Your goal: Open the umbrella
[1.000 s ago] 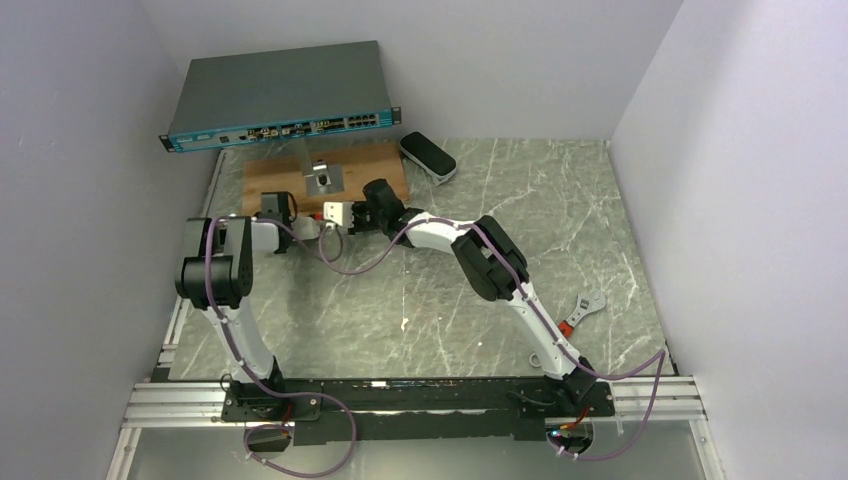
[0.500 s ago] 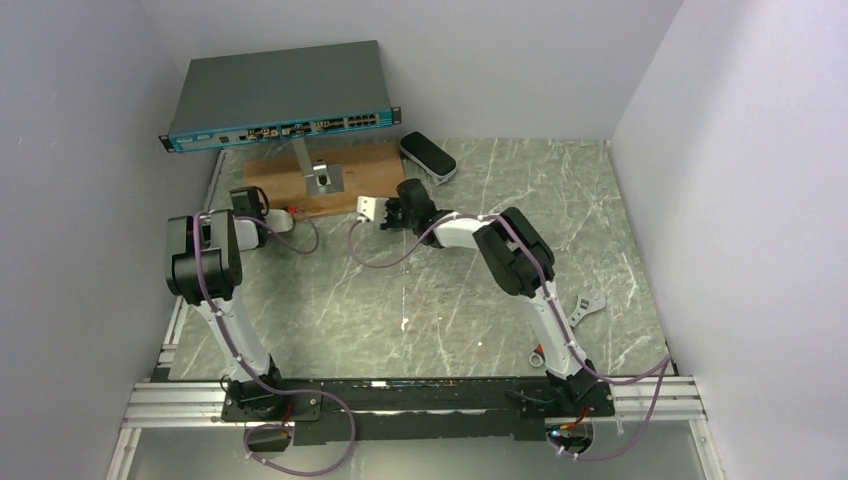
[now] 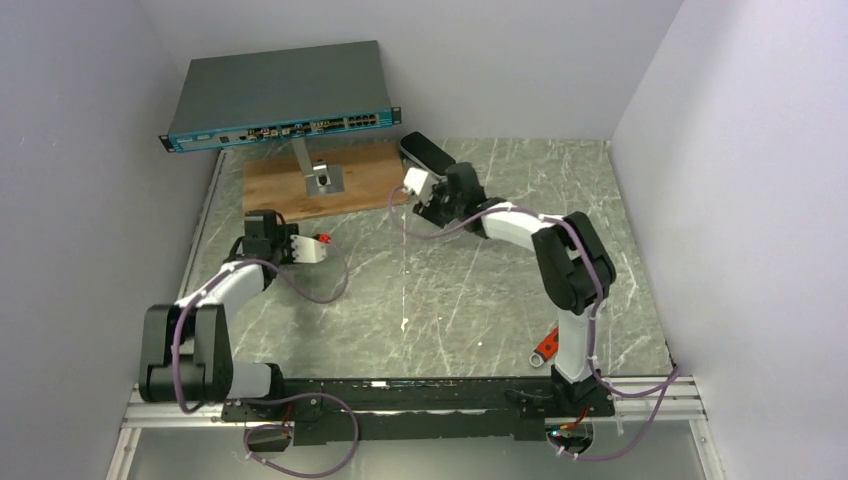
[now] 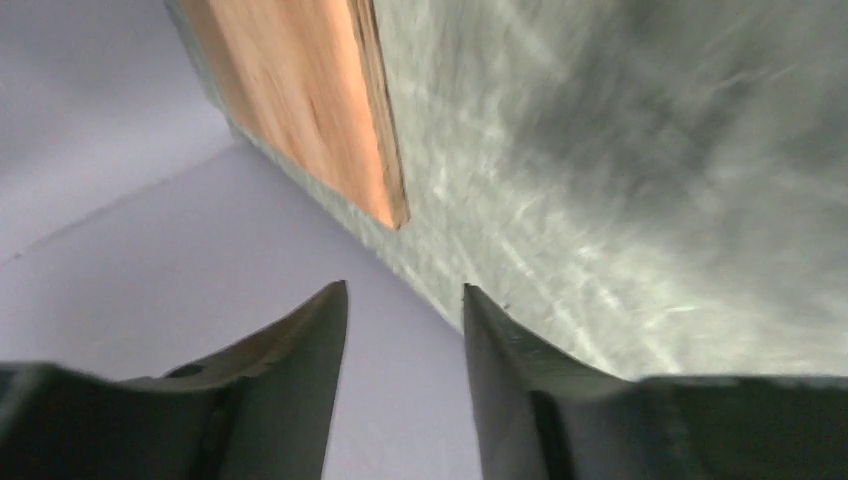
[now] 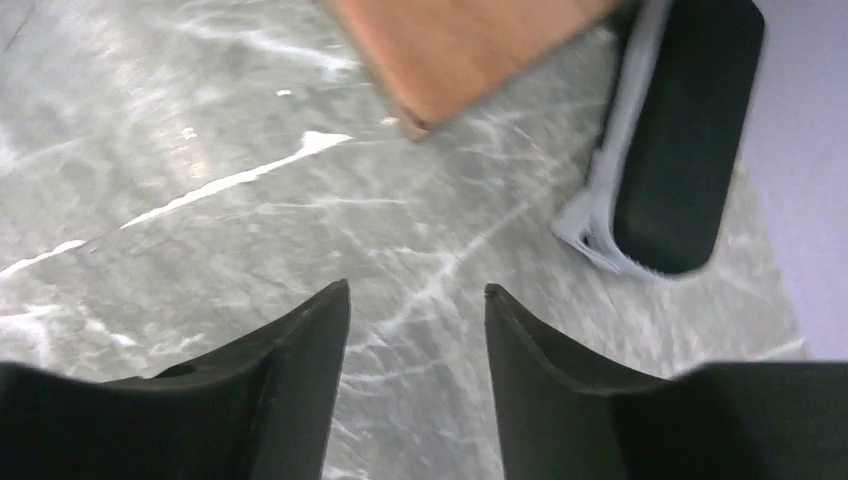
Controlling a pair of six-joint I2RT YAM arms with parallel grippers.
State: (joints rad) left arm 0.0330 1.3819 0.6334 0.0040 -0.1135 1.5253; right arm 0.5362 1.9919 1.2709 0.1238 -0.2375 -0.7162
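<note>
Overhead and wrist views of a two-arm bench, judged to be taken with the task under way.

The left gripper is shown with its jaws partly parted and nothing between them. It is held low over the table, just in front of the wooden board. From there, only bare stone, the board's corner and the side wall are seen by its camera.

The right gripper is shown with the same moderate gap and is also empty. It is extended to the far edge of the table, where a dark oval pouch with a pale rim lies just beyond it and to its right, near the board's corner.

The pouch is found in two of the three views. No open canopy, shaft or handle is shown, and nothing is held by either gripper. The pouch is the only soft item visible, and the right gripper's reach is judged to be directed at it. What the pouch contains, and so whether it is the umbrella, cannot be told.

The half-open jaws are judged to be set in readiness for a narrow object. A network switch on a stand above the board, and a partly hidden wrench near the front right, are taken to be clutter.
</note>
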